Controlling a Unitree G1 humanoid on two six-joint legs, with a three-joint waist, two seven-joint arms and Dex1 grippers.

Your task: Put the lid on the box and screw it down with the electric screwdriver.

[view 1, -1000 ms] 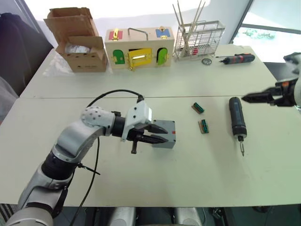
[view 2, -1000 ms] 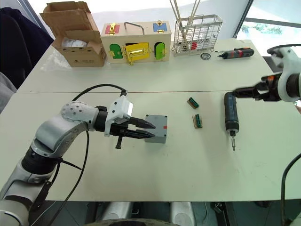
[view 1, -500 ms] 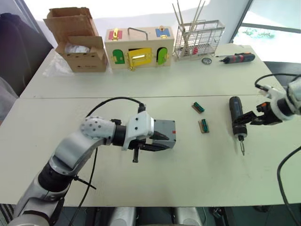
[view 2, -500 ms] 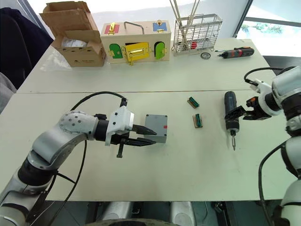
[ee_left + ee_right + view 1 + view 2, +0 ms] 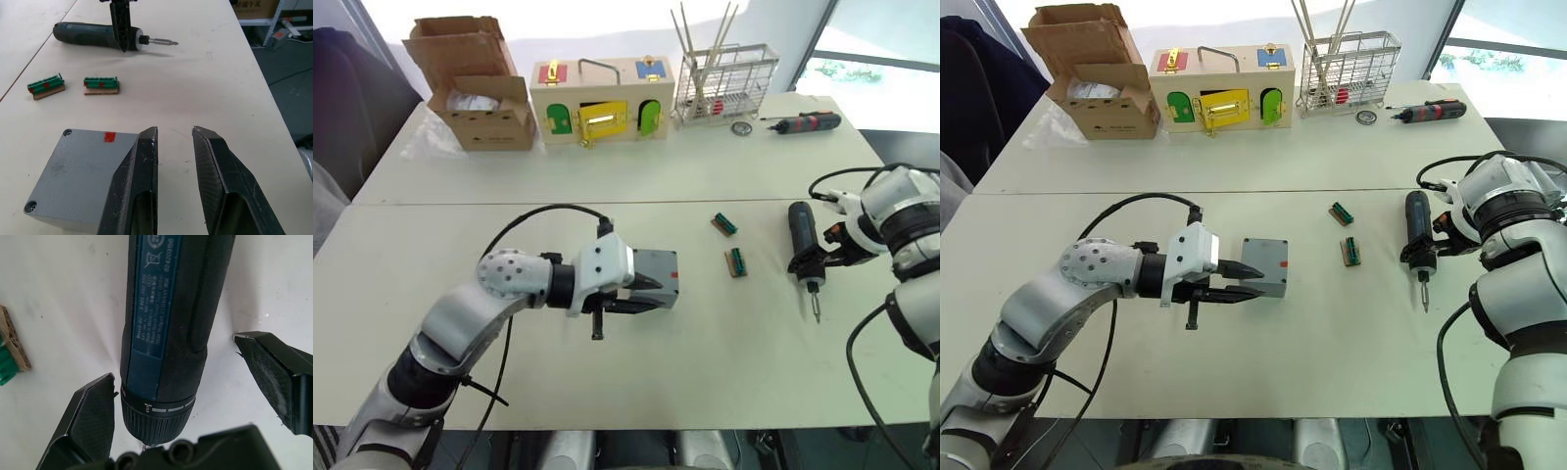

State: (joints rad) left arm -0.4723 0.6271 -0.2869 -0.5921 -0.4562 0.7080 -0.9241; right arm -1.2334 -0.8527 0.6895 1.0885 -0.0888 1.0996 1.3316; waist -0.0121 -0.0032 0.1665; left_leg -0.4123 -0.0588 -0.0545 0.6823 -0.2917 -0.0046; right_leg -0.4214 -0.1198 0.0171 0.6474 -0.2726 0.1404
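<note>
Electric screwdriver [image 5: 804, 243] is straddled by the spread right end effector [image 5: 816, 258] near the counter's [image 5: 705, 372] right edge; box [image 5: 653, 277] is near the slightly open left end effector [image 5: 646, 294].

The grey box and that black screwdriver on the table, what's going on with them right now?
The left gripper is slightly open beside the box, whose lid appears in place. The right gripper is open with its fingers either side of the electric screwdriver, which lies flat on the table, not yet grasped. No screwing has begun.
</note>
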